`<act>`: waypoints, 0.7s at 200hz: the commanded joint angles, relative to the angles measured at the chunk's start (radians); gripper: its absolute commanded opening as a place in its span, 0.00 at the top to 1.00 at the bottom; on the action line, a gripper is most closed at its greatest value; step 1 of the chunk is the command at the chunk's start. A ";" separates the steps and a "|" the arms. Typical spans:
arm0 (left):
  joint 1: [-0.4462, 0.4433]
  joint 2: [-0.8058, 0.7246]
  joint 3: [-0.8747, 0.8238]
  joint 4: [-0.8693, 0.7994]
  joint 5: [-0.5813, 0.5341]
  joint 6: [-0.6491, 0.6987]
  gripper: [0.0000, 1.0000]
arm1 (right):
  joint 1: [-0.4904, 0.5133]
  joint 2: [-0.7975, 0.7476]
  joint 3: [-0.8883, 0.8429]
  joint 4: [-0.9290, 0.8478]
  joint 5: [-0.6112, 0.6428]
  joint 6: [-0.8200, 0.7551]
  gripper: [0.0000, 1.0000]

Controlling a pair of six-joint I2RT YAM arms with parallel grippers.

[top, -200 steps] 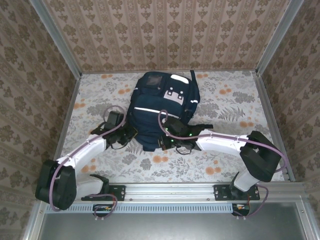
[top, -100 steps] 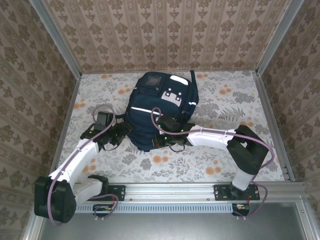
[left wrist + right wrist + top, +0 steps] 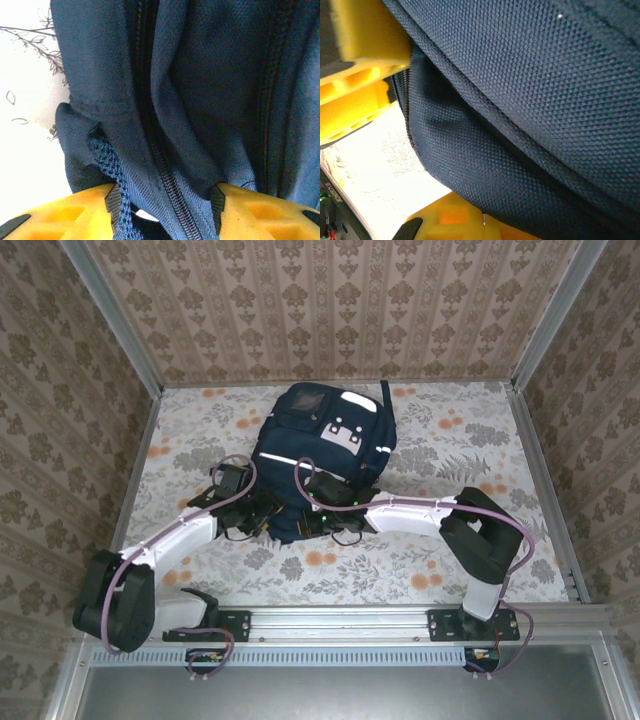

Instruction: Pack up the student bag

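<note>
Since half a second ago we see the left arm [image 3: 175,535] swung back in. Backpack [image 3: 325,455] lies mid-table [image 3: 450,450], front pocket up. Left gripper [image 3: 267,518] sits at its near-left corner, fingers [image 3: 75,210] apart, zip fold [image 3: 160,165] between them. Right gripper [image 3: 322,524] at the near edge, pinched tight on navy fabric.

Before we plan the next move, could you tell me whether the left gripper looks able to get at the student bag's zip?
Probably yes: the left gripper stands open right against the student bag, the zip running between its fingers, with only loose fabric folds around it.
</note>
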 commanded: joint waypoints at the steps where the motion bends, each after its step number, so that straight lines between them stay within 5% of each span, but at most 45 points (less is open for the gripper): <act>1: -0.004 0.053 0.036 0.059 -0.043 -0.012 0.53 | 0.010 0.020 0.030 0.043 -0.022 0.013 1.00; 52: 0.000 0.044 0.055 0.003 -0.112 0.062 0.87 | 0.011 0.004 0.017 -0.015 0.017 -0.033 1.00; 140: 0.091 0.017 0.054 -0.059 -0.130 0.139 0.89 | -0.021 -0.052 -0.026 -0.081 0.070 -0.098 1.00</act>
